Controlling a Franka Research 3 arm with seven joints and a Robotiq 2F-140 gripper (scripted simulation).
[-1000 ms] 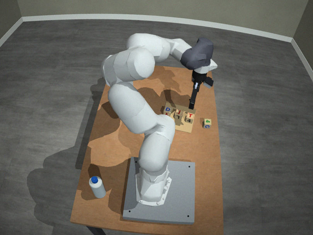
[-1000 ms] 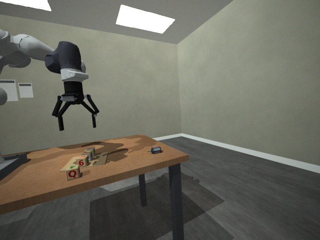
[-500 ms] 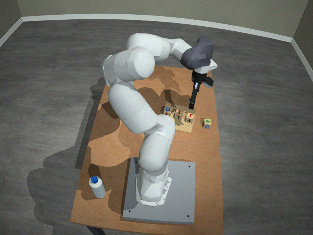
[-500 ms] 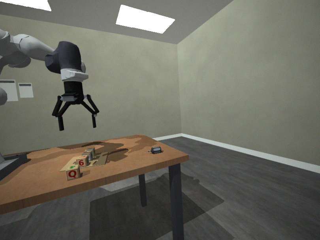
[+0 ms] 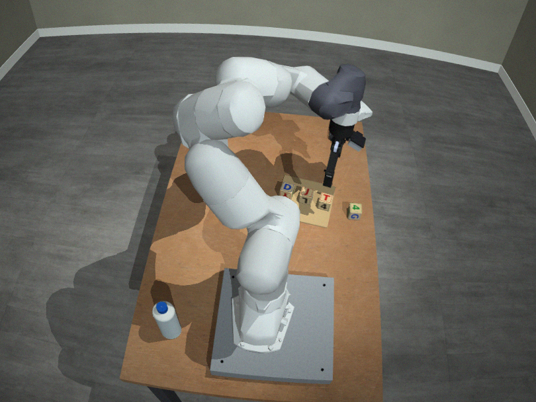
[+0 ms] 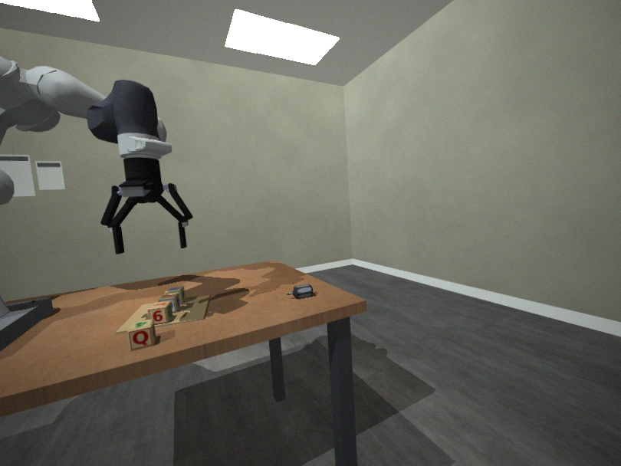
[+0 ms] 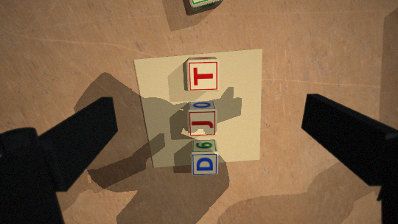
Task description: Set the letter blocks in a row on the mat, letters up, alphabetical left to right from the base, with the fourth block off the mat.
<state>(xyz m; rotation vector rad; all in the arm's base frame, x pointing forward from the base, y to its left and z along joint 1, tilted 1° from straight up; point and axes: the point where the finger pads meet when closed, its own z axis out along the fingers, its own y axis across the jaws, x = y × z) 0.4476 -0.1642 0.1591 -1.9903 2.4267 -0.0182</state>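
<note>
the pincer (image 6: 149, 241) is held spread wide and empty, high above the mat (image 7: 243, 110). three blocks are lined up on the mat: d (image 7: 205, 164) overhanging one edge, j (image 7: 202, 122) in the middle, t (image 7: 203, 76). the fourth block (image 5: 355, 211) is seen off the mat on the table (image 5: 346, 268).

A bare test room, lab-like: plain olive walls (image 6: 476, 150), grey plank floor (image 6: 501, 375), ceiling light panels (image 6: 280, 37), two notices (image 6: 50, 175) at left, and one wooden tabletop (image 6: 241, 326).
</note>
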